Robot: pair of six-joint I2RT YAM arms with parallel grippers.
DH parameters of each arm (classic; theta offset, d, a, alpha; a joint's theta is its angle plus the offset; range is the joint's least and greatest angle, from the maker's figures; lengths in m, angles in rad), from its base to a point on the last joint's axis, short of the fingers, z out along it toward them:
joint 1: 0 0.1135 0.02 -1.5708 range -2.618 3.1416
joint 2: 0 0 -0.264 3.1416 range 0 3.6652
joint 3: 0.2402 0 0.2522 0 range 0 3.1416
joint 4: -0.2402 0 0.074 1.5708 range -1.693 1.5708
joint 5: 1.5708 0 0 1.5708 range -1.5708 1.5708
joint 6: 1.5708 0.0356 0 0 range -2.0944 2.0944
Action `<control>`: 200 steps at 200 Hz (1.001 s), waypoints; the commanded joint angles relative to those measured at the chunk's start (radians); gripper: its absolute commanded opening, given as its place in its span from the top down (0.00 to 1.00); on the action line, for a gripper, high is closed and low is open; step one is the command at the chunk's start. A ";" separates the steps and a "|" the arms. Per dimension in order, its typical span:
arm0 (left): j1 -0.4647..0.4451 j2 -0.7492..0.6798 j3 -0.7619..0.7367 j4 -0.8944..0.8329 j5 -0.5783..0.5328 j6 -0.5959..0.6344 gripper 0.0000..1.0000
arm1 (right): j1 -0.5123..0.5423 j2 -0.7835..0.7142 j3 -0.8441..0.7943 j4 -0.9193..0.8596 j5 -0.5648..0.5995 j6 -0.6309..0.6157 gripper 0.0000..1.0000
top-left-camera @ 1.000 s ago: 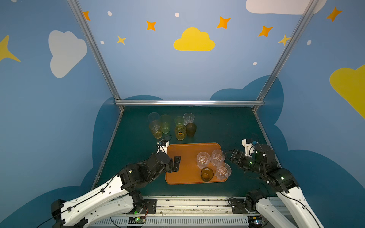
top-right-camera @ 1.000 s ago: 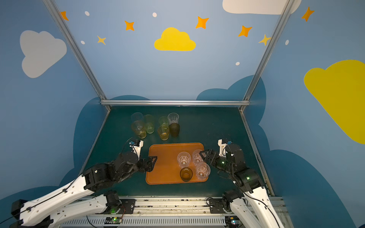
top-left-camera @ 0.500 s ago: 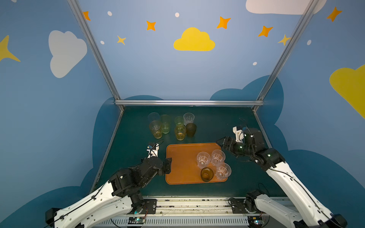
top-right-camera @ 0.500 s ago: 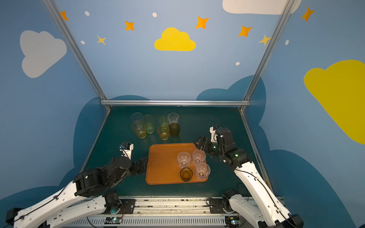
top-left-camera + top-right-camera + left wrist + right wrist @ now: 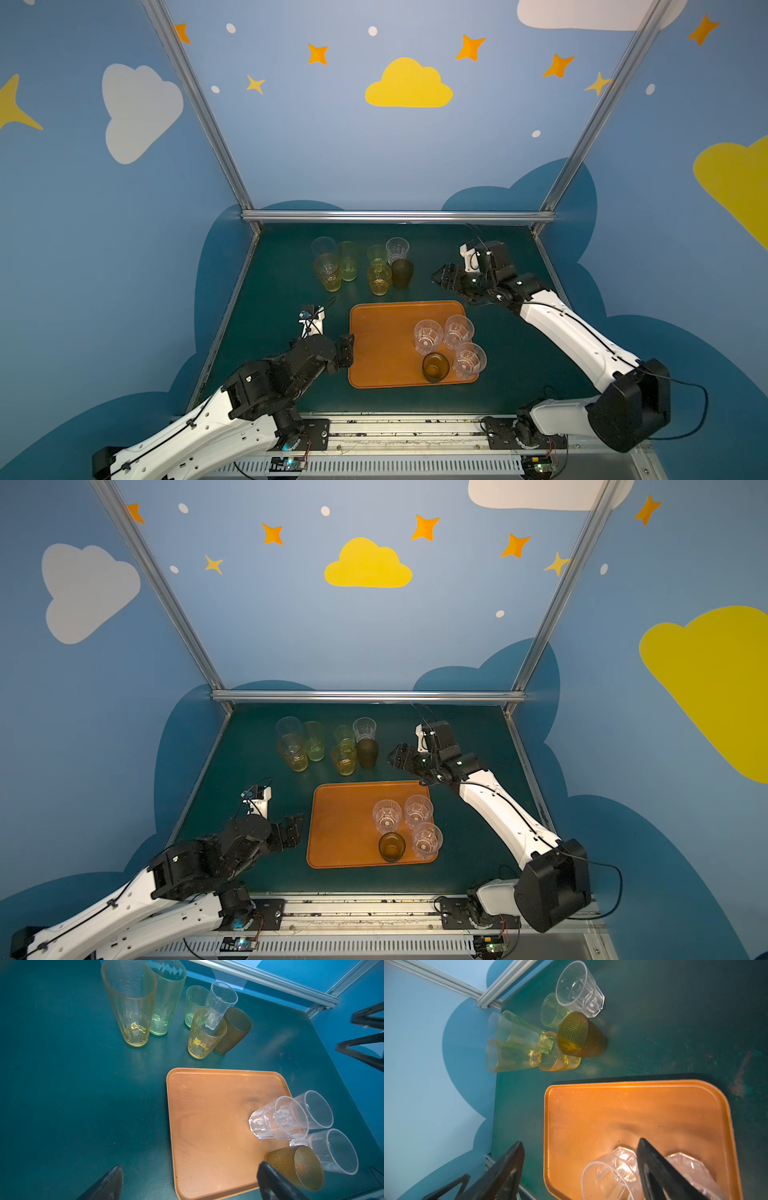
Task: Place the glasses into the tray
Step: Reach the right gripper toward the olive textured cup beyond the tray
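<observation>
Because four glasses stand close together in the near right corner of the tray, most of the tray is bare, and I think that saves room for the rest. Three of them are clear and one is a brown glass. All four stand with their mouths up. Seven more glasses wait in a tight bunch at the back of the worktop, just behind the tray. The right claw hangs in the air near that bunch, wide open and holding nothing. It points at the dark glass on the right side of the bunch. That one looks like the easy pick, since a claw can slip around it from the open side without bumping the others. The left claw is wide open too and holds nothing. It hangs in the air, just beside the left edge of the tray, where it is out of the other arm's way.
</observation>
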 commanded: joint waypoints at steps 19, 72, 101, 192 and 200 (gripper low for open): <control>0.006 -0.002 -0.011 -0.020 0.016 -0.041 0.00 | 0.013 0.140 0.127 -0.001 0.016 -0.042 0.18; 0.012 -0.039 -0.050 0.002 0.009 -0.013 0.00 | 0.016 0.282 0.248 -0.028 0.069 -0.048 0.20; 0.014 -0.040 -0.050 0.002 0.014 0.006 0.00 | 0.021 0.347 0.301 -0.035 0.086 -0.049 0.31; 0.026 -0.038 -0.086 0.036 0.023 0.019 0.00 | 0.049 0.513 0.430 -0.088 0.110 -0.066 0.60; 0.026 -0.037 -0.087 0.039 0.022 0.022 0.00 | 0.052 0.522 0.437 -0.089 0.100 -0.066 0.61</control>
